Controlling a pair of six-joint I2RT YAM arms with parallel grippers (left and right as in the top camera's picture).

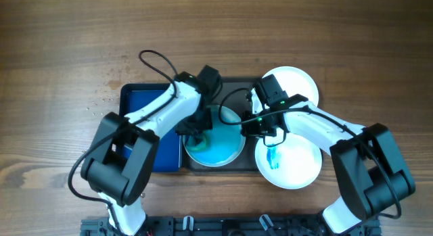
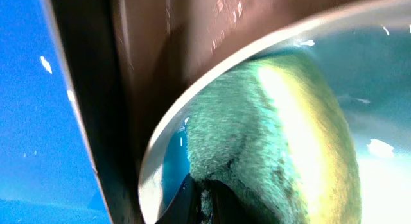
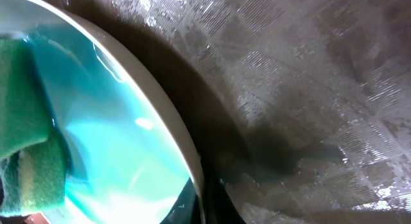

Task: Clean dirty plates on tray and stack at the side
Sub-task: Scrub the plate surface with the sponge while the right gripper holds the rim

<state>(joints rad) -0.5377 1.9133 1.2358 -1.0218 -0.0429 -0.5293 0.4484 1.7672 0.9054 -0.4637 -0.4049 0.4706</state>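
Overhead view: on a wood-grain desk [image 1: 54, 46], a dark rectangular tray [image 1: 237, 82] with rounded corners is seen touching a smaller glossy blue tray [image 1: 139, 101] on its left. Three round plates are set on the dark tray. The middle plate [image 1: 226, 151] is coated in wet teal-blue paint. The far plate [image 1: 301, 84] is plain white, and the near plate [image 1: 298, 165] carries a small blue smear [image 1: 272, 157] at its centre; both reach past the rim on the tray's right side. The left gripper [image 1: 196, 131] is clamped on a cloth [image 1: 197, 143] pressed onto the middle plate. The right gripper [image 1: 252, 128] is placed at that plate's right edge.

Left wrist view: the cloth [image 2: 270, 147] is shown fuzzy green with a yellow stripe, pinched in the left gripper [image 2: 202, 201] inside the middle plate's raised white rim [image 2: 192, 102].

Right wrist view: the tray floor [image 3: 308, 76] is marked by a fine woven pattern and wet sheen. The right gripper [image 3: 209, 198] is closed narrowly on the smooth rim of the middle plate [image 3: 115, 140].
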